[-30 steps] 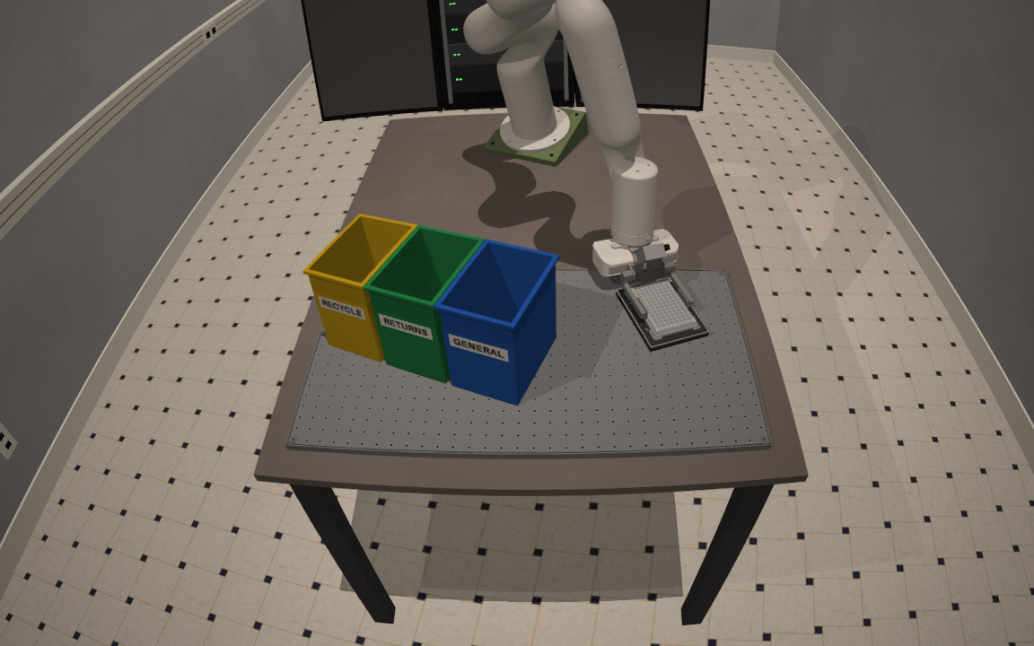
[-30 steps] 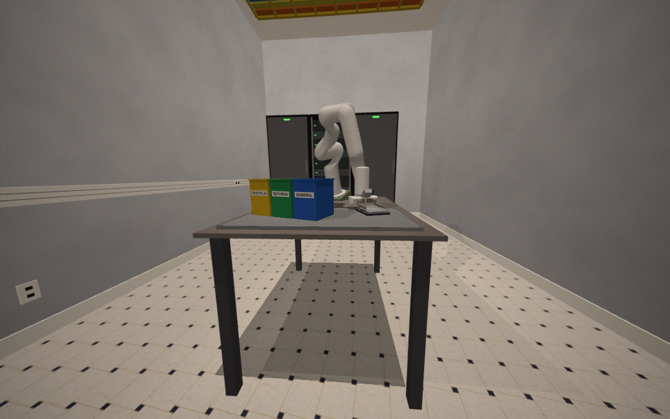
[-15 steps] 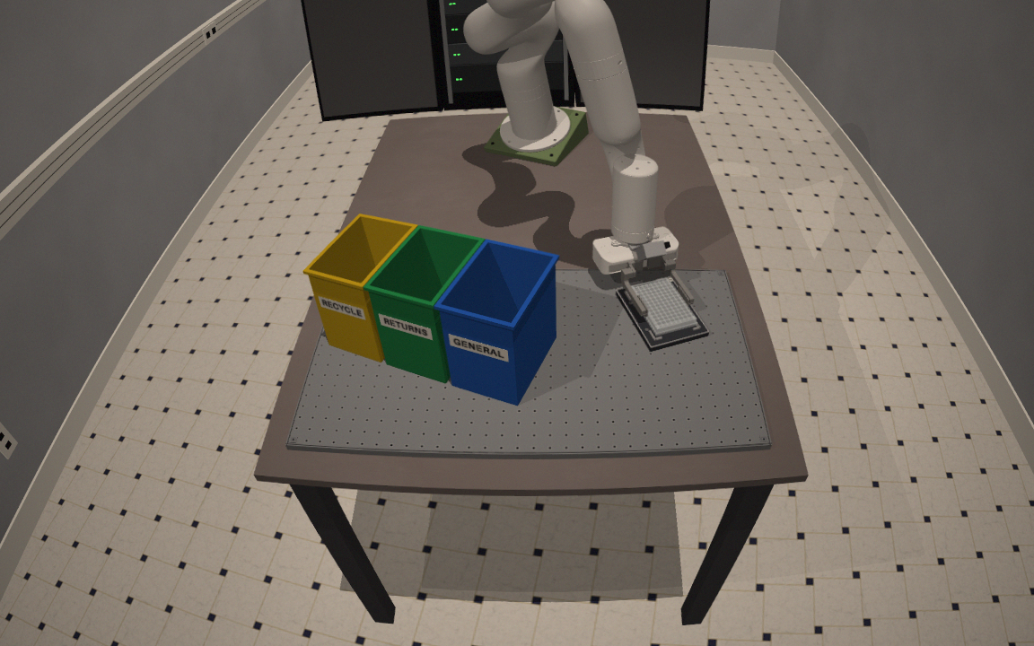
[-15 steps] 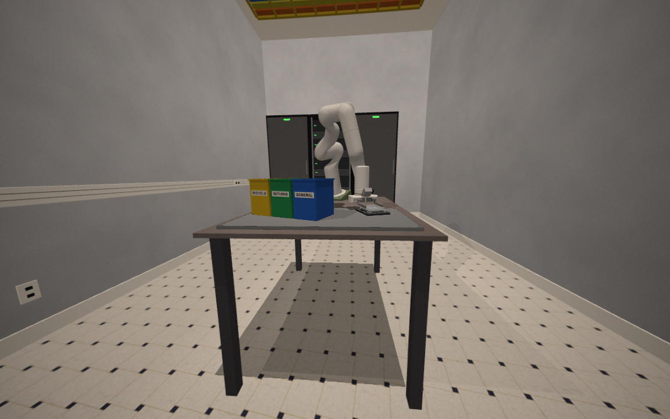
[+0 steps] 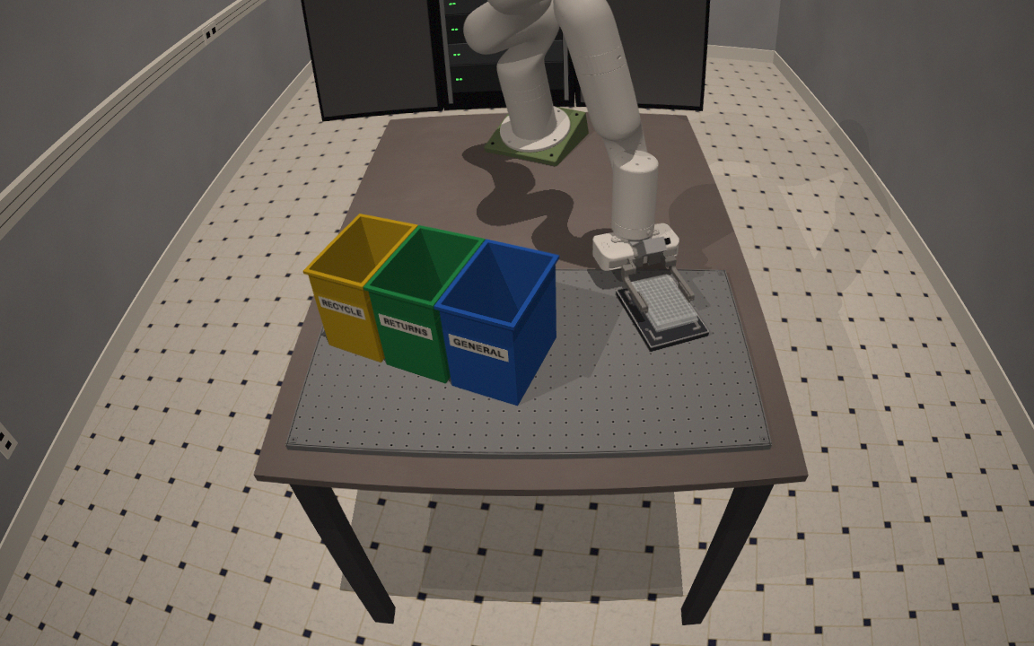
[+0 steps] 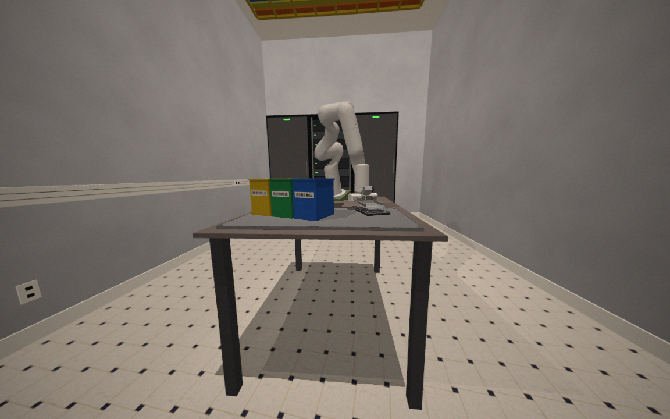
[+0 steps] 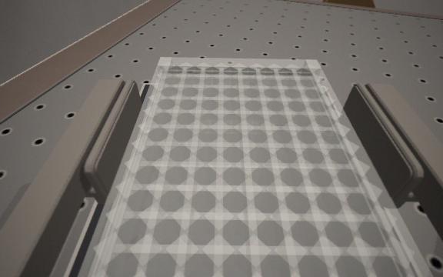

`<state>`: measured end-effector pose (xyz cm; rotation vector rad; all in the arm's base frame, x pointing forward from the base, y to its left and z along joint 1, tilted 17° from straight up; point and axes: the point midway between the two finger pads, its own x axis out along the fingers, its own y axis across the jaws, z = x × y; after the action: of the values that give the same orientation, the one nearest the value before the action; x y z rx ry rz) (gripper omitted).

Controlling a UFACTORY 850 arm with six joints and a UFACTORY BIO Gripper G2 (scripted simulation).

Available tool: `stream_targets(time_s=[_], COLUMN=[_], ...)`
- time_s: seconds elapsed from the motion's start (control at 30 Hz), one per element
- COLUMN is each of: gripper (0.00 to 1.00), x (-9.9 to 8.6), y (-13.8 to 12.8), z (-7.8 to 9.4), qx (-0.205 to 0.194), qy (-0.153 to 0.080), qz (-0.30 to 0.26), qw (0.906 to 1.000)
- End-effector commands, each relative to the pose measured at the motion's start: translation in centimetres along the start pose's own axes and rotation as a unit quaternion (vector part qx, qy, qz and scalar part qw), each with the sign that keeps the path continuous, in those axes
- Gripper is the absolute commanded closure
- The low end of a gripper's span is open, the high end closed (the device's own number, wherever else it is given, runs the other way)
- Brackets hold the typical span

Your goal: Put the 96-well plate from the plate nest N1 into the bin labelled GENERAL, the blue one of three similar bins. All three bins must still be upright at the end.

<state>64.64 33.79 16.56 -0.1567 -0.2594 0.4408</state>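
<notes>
The clear 96-well plate (image 5: 668, 310) (image 6: 373, 206) (image 7: 234, 177) is level between the two fingers of my gripper (image 5: 667, 301) (image 6: 371, 203) (image 7: 242, 115). The gripper is shut on its long sides. The plate hangs a little above the dark plate nest (image 5: 639, 319) (image 6: 374, 212) (image 7: 86, 240), which shows past its edges. The blue GENERAL bin (image 5: 538, 337) (image 6: 324, 200) stands upright to the left of the nest in the top and exterior views. The inner floor of the bin is hidden.
The green RETURNS bin (image 5: 415, 353) (image 6: 281, 208) and the yellow RECYCLE bin (image 5: 354, 338) (image 6: 260, 206) stand upright in a row left of the blue bin, close beside each other. All stand on the grey perforated board (image 5: 585, 417) (image 6: 348, 221) on the brown table (image 5: 529, 472).
</notes>
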Motion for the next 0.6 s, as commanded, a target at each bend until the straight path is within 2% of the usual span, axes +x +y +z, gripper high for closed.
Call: stream_targets(time_s=[0.0,0.57], gripper=[1.0,1.0], x=[0.09,0.09], y=[0.0,0.0], z=[0.32,0.99], qx=[0.0,0.0], qy=[-0.001,-0.001], qz=[0.0,0.0], qw=[1.0,1.0])
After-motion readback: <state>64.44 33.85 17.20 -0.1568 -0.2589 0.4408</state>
